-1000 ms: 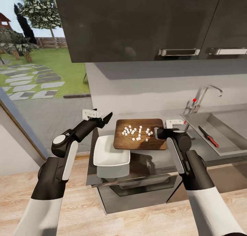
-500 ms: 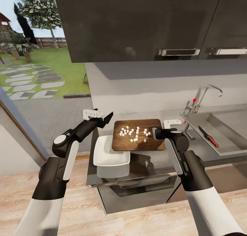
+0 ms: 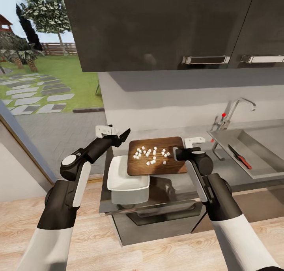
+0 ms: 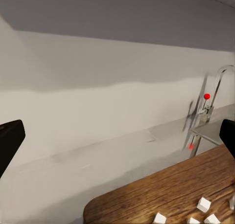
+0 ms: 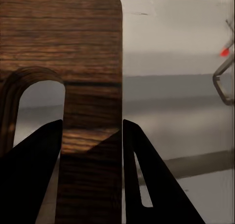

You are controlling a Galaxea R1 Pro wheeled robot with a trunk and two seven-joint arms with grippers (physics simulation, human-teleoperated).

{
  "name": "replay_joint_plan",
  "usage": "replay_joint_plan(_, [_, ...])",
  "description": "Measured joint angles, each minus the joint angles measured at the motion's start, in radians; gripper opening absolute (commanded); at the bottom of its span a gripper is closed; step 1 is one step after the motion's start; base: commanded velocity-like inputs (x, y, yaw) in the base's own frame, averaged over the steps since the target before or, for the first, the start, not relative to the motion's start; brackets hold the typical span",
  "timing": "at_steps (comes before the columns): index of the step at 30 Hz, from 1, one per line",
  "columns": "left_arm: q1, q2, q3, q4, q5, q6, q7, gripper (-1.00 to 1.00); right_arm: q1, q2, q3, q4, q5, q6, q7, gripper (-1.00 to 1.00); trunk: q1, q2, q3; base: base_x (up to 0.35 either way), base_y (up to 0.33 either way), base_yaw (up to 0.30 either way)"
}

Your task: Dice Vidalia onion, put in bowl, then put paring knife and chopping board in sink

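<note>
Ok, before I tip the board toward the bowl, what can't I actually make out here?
- Bowl: head view, its far right corner lies under the chopping board.
- Onion pieces: left wrist view, cut off at the bottom edge.
- Right gripper: right wrist view, pad contact is in shadow.
- Sink: head view, cut off at the right edge.

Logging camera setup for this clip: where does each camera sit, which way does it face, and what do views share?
Head view: high, looking down over both arms at the chopping board, bowl and sink.
Left wrist view: by the left gripper, open, facing wall and faucet.
Right wrist view: by the right gripper, clamping the board's handle end.
Shared: the board and faucet appear in all three.
</note>
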Motion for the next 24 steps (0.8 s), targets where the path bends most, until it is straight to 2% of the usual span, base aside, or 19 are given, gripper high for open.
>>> replay_joint_plan(6, [0.000, 0.000, 0.000, 0.000, 0.000, 0.000, 0.000, 1.00, 0.000, 0.000, 0.013, 0.000, -0.001, -0.002, -0.045, -1.00, 0.000, 0.000, 0.000, 0.000, 0.000, 0.000])
replay_joint_plan(24, [0.000, 0.000, 0.000, 0.000, 0.000, 0.000, 0.000, 1.00, 0.001, 0.000, 0.029, 0.000, -0.001, -0.003, -0.051, -1.00, 0.000, 0.000, 0.000, 0.000, 0.000, 0.000])
